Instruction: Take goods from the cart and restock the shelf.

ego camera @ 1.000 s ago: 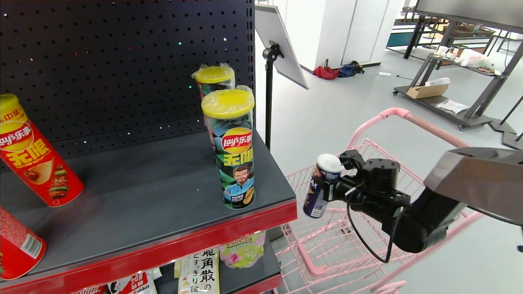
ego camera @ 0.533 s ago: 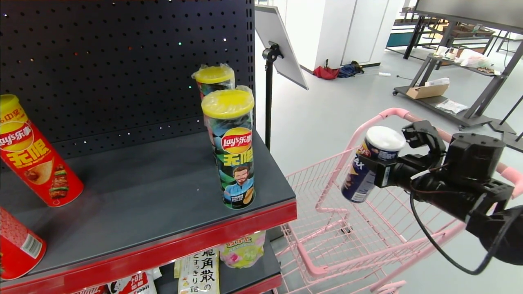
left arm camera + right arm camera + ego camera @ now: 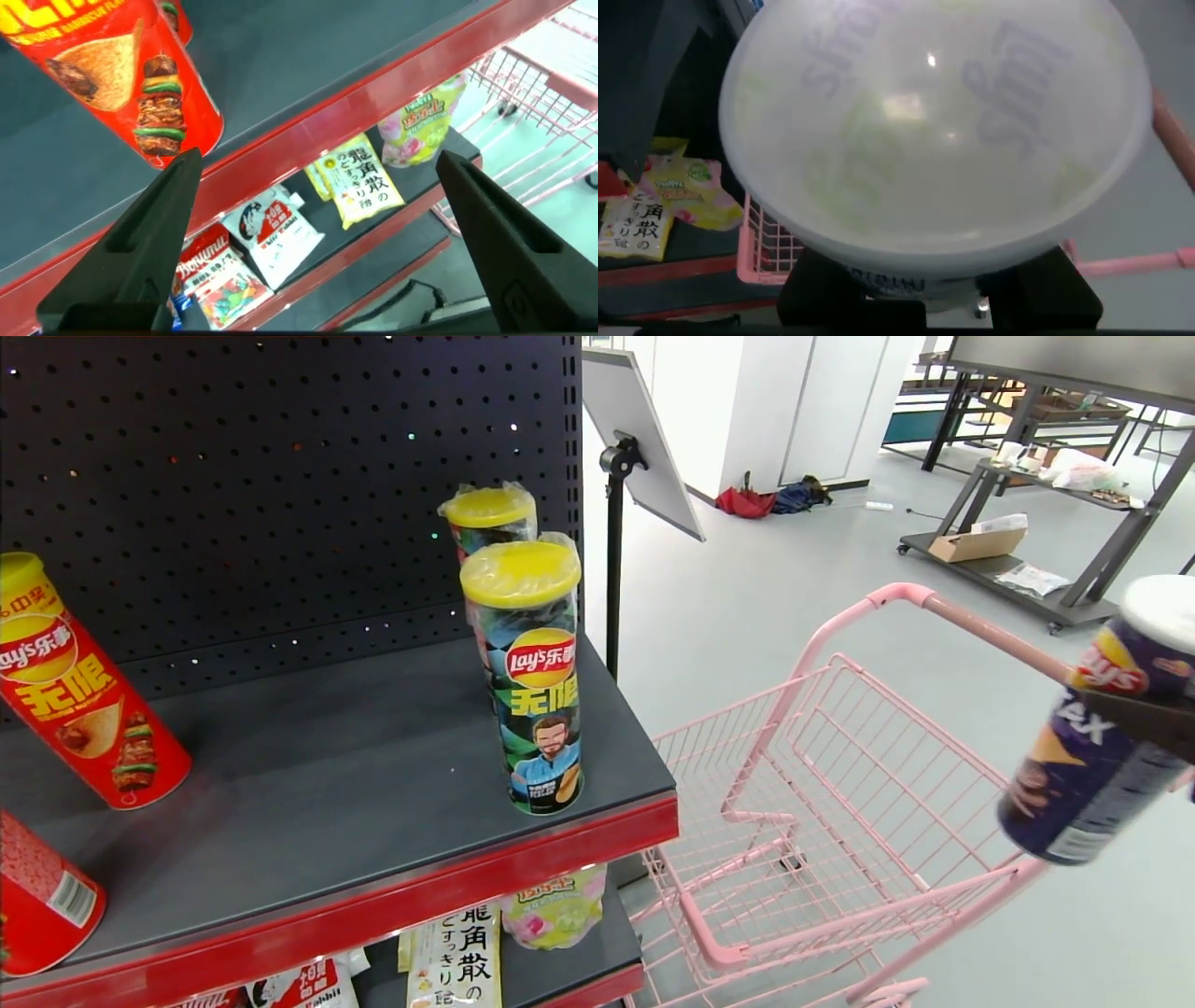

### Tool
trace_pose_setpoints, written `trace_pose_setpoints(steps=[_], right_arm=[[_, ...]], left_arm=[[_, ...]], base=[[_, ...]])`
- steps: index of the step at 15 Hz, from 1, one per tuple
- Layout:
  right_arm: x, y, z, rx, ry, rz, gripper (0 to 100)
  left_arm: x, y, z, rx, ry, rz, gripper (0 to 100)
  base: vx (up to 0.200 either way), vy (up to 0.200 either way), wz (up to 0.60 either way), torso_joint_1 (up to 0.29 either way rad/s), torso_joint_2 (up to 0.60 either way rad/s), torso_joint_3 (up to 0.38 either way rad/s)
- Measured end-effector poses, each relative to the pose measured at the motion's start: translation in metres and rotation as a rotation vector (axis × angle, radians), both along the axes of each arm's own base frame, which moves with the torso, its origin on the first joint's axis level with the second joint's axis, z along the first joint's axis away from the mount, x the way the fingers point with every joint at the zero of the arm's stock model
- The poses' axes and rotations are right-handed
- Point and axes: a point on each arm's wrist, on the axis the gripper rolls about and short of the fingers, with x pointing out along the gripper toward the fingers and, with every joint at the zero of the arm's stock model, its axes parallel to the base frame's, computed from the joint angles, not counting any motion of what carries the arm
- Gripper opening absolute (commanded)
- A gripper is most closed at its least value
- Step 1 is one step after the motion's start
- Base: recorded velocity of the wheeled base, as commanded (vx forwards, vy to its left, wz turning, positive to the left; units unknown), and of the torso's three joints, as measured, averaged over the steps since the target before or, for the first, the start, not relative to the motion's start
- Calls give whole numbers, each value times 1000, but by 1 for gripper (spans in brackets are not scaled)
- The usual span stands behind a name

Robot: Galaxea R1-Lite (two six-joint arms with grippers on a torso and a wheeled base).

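Observation:
A purple chip can (image 3: 1088,747) with a white lid (image 3: 934,131) hangs tilted above the pink cart's (image 3: 845,709) right side, at the head view's right edge. My right gripper (image 3: 1153,723) is shut on it, one dark finger crossing its upper body. On the grey shelf board (image 3: 308,784) two yellow-lidded green cans (image 3: 532,681) stand near the right end and a red can (image 3: 79,691) leans at the left. My left gripper (image 3: 318,159) stands open in front of the shelf's red edge (image 3: 308,135), just below a red can (image 3: 126,79), with nothing between its fingers.
Another red can (image 3: 37,896) stands at the shelf's near left corner. Snack packets (image 3: 360,182) fill the lower shelf. A board on a stand (image 3: 616,476) rises beside the shelf's right end. The cart basket looks bare inside. Racks stand far off at the right.
My right arm has lifted the purple can higher and carried it to the right and closer to the head camera. Shelf goods have not moved.

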Motion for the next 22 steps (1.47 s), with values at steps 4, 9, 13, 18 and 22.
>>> trace_pose_setpoints(steps=[4, 9, 13, 18, 22], right_arm=[[-73, -14, -8, -35, -54, -102, 0], [-93, -16, -14, -32, -112, -129, 0], [-97, -17, -18, -32, -114, -129, 0], [-96, -16, -21, -33, -104, -123, 0], [-92, -16, -24, -35, -83, -122, 0]], left_arm=[[-4, 0, -2, 2, -33, -30, 100], [-7, 1, 0, 23, -63, -36, 100], [-8, 1, 1, 28, -72, -36, 100], [-8, 1, 1, 29, -73, -36, 100], [-9, 1, -1, 29, -77, -33, 100]], base=[[0, 0, 0, 0, 0, 0], [0, 0, 0, 45, -111, -63], [0, 0, 0, 154, -385, -224], [0, 0, 0, 161, -374, -216], [0, 0, 0, 156, -355, -201]])
